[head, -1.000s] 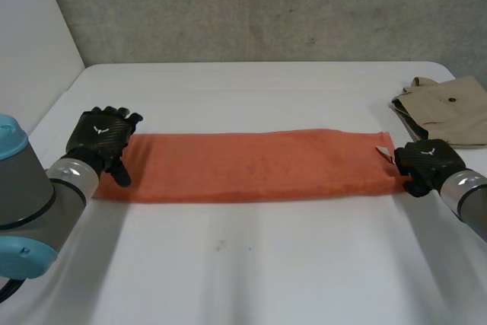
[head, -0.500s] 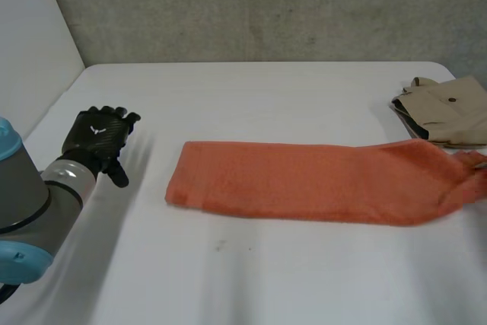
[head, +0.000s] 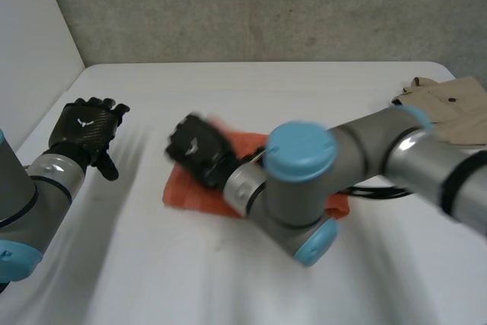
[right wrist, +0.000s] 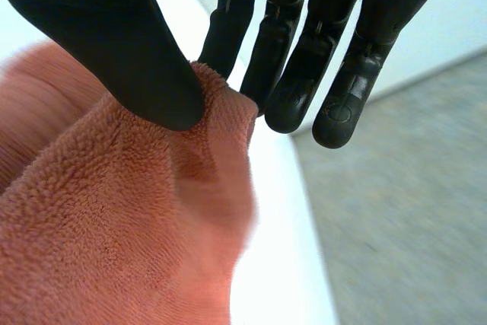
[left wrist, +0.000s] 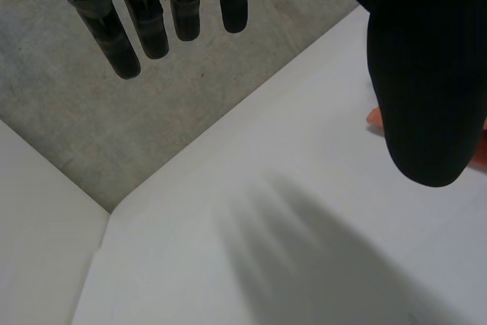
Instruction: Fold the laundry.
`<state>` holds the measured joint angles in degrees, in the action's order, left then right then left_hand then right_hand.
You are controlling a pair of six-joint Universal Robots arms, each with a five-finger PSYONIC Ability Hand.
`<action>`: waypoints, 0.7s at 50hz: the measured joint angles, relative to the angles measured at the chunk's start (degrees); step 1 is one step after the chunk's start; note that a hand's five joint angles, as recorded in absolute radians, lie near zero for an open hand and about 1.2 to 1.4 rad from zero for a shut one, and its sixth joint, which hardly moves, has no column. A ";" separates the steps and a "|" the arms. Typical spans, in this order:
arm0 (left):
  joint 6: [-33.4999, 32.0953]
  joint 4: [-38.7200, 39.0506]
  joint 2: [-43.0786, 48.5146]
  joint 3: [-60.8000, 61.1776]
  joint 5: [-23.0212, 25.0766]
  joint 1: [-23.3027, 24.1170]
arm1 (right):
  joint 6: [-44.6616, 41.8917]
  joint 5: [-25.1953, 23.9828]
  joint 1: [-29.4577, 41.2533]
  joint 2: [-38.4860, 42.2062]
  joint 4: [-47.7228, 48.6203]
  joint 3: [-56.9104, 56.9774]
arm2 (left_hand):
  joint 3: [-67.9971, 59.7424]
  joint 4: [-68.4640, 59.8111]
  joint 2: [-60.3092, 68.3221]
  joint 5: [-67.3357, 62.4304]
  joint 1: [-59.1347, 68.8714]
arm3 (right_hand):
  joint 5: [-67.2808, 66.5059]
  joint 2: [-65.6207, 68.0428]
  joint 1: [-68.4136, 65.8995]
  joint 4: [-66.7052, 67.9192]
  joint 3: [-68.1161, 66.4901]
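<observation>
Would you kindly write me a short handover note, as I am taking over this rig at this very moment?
Left hand: open, fingers straight, over the bare white table, apart from the towel.
Right hand: shut on one end of the orange terry towel, pinched between thumb and fingers, above the towel's end nearest the left hand.
Towel: mid-table, doubled over on itself.
Beige cloth garment: at the table's far right edge, apart from both hands.
Done: the towel's first fold is nearly made.
Left: lay the held end down, release it, probably flatten and fold again, then see to the beige garment.
</observation>
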<state>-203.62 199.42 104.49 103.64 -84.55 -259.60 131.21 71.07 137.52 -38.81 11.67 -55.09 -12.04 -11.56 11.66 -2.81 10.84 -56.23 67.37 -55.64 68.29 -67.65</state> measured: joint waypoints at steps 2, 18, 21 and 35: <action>0.00 0.00 0.04 -0.03 0.00 -0.02 | -0.04 -0.82 1.36 2.19 -0.72 1.51 | 0.00 0.00 0.00 0.00 0.00 | 0.00 -0.01 0.01 0.00 0.00; 0.49 0.80 0.40 -4.33 0.07 3.46 | 14.02 6.28 -1.22 -8.87 -3.90 -2.57 | 0.00 0.00 0.00 0.00 0.00 | 52.43 -55.00 44.11 -55.10 55.45; 0.91 0.93 0.68 -6.01 0.04 5.63 | 19.63 9.17 -4.51 -12.81 -6.69 -5.37 | 0.00 0.00 0.00 0.00 0.00 | 52.43 -55.00 44.11 -55.10 55.45; 1.44 0.89 10.04 -13.88 -0.60 17.99 | 29.56 11.67 -22.26 -20.23 -12.09 -32.77 | 0.00 0.00 0.00 0.00 0.00 | 45.19 -46.06 37.32 -47.31 46.19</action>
<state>-202.18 200.31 114.53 89.76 -85.15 -241.61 160.77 82.74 115.26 -59.04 -0.42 -87.86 -12.04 -11.56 11.66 -2.81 10.84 -11.05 21.31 -18.32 20.98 -21.45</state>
